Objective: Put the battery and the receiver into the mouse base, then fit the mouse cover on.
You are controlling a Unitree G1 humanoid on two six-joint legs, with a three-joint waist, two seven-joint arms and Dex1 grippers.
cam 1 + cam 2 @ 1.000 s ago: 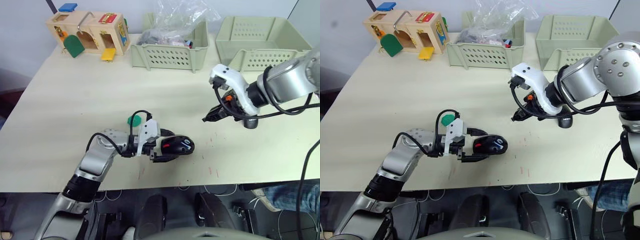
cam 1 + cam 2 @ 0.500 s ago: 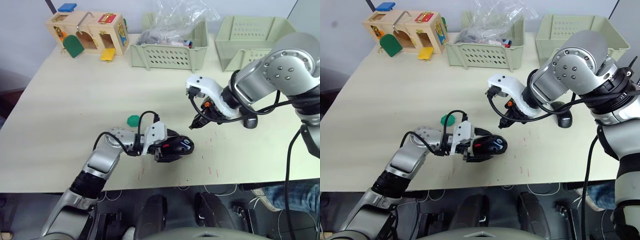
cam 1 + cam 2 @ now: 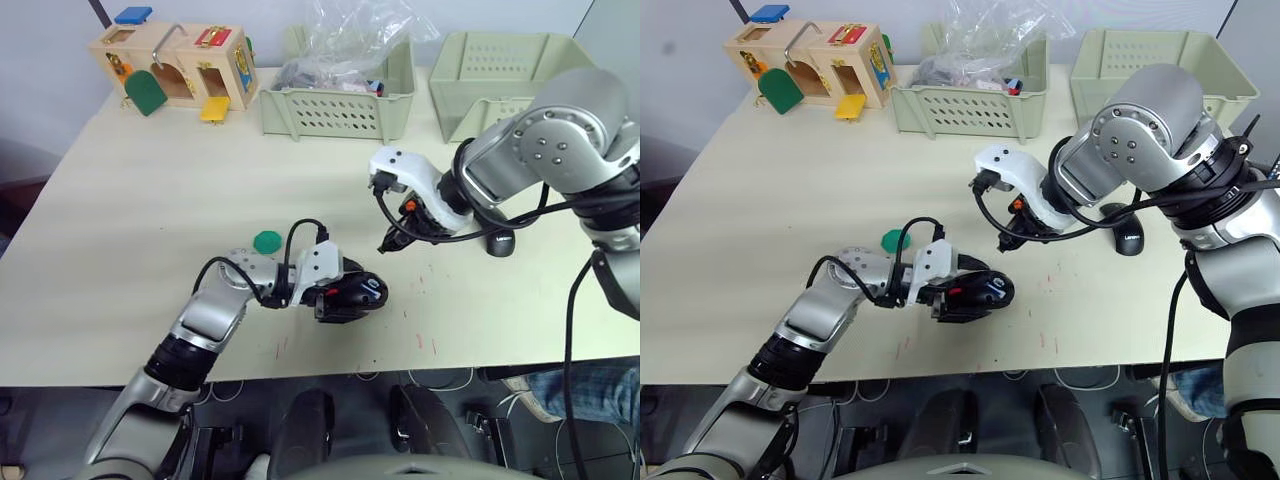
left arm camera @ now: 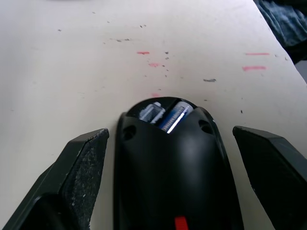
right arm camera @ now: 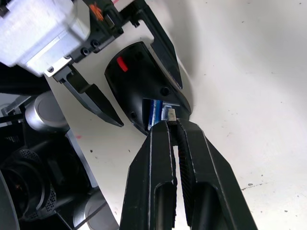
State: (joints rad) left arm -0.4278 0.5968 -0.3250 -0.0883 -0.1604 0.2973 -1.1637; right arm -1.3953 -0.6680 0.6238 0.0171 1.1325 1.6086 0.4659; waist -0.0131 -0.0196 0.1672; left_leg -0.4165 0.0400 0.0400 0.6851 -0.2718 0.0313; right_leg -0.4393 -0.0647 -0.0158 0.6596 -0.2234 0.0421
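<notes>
Left pincer (image 4: pixel 170 158) open, straddling mouse base (image 4: pixel 173 167); right pincer (image 5: pixel 172 125) above.

The table (image 3: pixel 130 220) is pale cream, with short red marks (image 3: pixel 425 343) near the front edge. The mouse base (image 3: pixel 352 292) is black, with a small red part on top and a blue and silver battery (image 4: pixel 173 117) in its open end. Both grippers have black fingers, the left gripper (image 3: pixel 335 300) and the right gripper (image 3: pixel 388 246) alike, on white and grey arms. A green disc (image 3: pixel 266 241) lies left of the mouse base. The mouse cover (image 3: pixel 500 243) at right is glossy black. The two baskets (image 3: pixel 340 112) at the far side are pale green with slotted walls. The box (image 3: pixel 175 62) at far left is light wood with red, yellow, green and blue pieces.
</notes>
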